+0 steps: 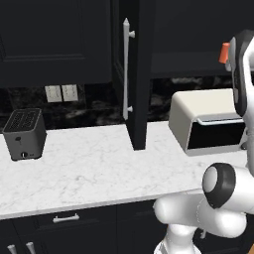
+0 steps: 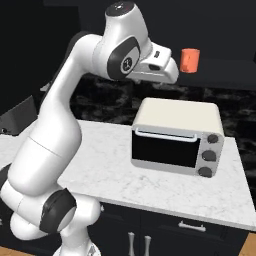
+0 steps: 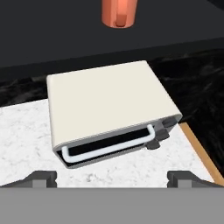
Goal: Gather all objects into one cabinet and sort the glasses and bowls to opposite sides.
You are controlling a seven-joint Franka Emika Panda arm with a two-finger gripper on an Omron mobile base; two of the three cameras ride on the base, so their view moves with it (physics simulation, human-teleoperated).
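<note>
One orange mug [image 3: 119, 12] stands on the dark shelf of the black upper cabinet, its handle toward me; it also shows as an orange mug [image 2: 190, 60] just past my hand and at the right edge [image 1: 224, 52]. The cabinet door [image 1: 138, 74] stands swung out, edge-on, with its long white bar handle [image 1: 126, 69]. My gripper [image 3: 113, 178] is open with nothing between its fingertips [image 3: 41, 178]. It hovers above the counter, short of the mug and below it.
A cream toaster oven [image 3: 109, 109] sits on the white marble counter [image 1: 99, 168] directly under the shelf, also seen at the oven [image 2: 175, 137]. A black toaster [image 1: 25, 134] stands at the counter's left. Black drawers [image 1: 64, 218] run below.
</note>
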